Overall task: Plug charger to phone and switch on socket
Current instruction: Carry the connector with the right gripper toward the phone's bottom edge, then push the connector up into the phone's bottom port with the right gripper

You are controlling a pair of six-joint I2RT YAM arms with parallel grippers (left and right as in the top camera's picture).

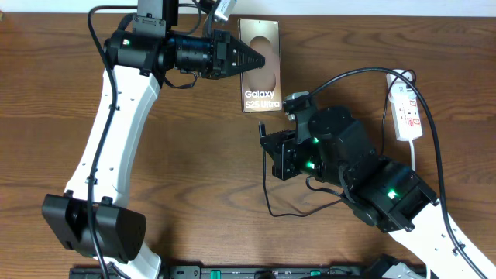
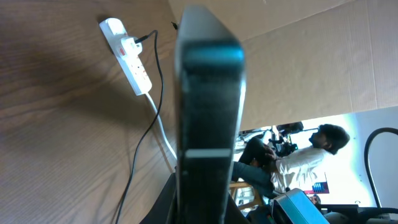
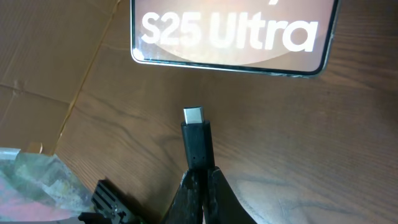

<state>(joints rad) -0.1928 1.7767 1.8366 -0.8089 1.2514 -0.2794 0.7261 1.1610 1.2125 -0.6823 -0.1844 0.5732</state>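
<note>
Alignment is deciding the coming move. Over on the left, the left claw [image 1: 252, 58] is reaching across the table [image 1: 46, 116] and seems to be clenching the phone [image 1: 262, 77] by its long edge. The left wrist view is showing that slab edge-on between the fingers. The phone is lying with its long axis running away from the robot, its short bottom edge facing the right claw [image 3: 199, 186]. That claw is gripping the charger [image 3: 198, 143] just behind the connector [image 3: 193, 116], whose metal tip is pointing straight at the bottom edge, near it but not touching. The tip is sitting off the edge's middle, on the side away from the socket [image 1: 404, 108], so I judge that a small sideways shift toward the socket is needed before pushing in. The right arm is nearer both the phone's bottom edge and the socket, which is lying well apart at the far right, waiting for its switch-on.
</note>
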